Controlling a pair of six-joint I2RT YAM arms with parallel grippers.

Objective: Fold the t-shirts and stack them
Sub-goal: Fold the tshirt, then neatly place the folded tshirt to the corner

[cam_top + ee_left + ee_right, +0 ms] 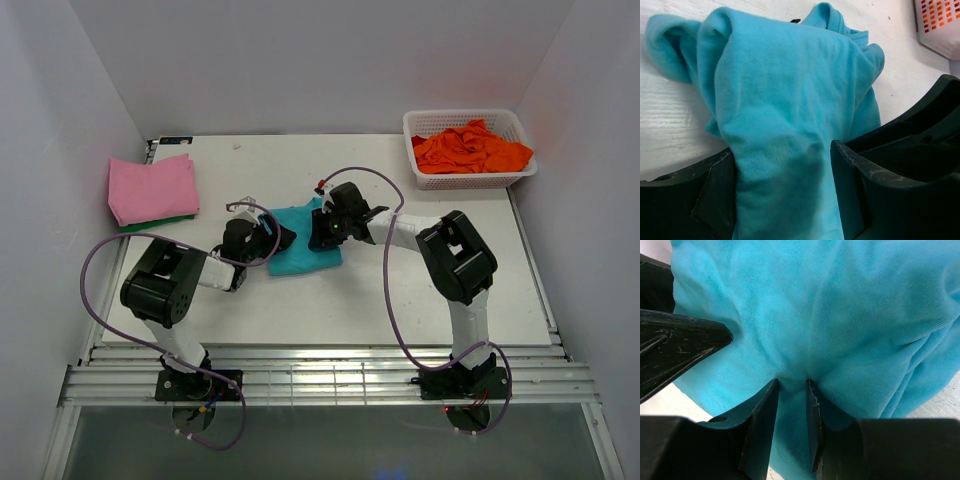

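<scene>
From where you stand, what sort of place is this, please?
Probably a robot lab cell: white walls box in the table, a basket holds orange shirts, and the left gripper and right gripper pinch a teal shirt.

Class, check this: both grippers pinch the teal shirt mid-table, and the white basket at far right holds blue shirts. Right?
No. The top external view shows orange shirts in the basket, not blue. The left gripper and right gripper do pinch the teal shirt.
</scene>
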